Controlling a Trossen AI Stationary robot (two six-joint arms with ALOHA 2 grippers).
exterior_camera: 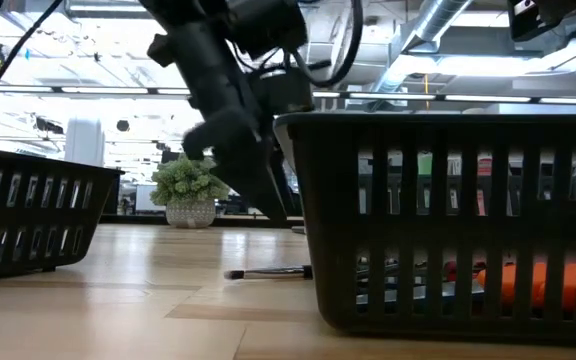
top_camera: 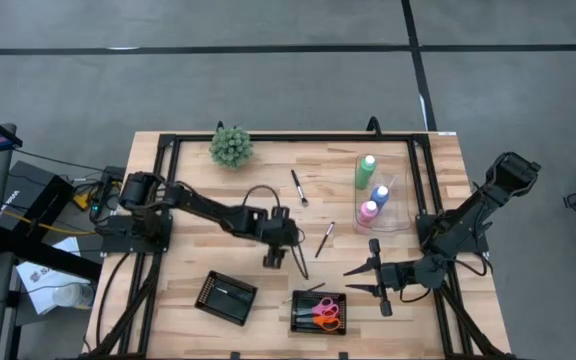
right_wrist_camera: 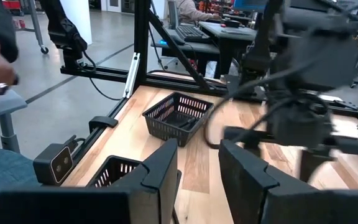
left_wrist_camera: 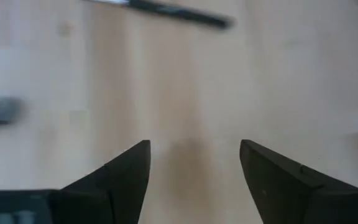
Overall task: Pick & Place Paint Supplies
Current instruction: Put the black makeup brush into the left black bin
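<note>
Left tool (top_camera: 271,261) hovering released over brush (top_camera: 297,262) (light, thin, stiff, likely rolling); pinching mid-handle advised.

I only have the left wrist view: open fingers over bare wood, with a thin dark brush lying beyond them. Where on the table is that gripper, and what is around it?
Observer: From above, the left gripper is near mid-table, and a thin dark-handled brush lies on the wood right beside it.
Operator: Any basket close by?
Observer: Yes, a black slotted basket sits toward the table edge opposite the bushy green plant ball, and it holds pink and orange scissors.
Operator: And the other arm?
Observer: The right gripper hangs open and empty beside that basket.
</note>
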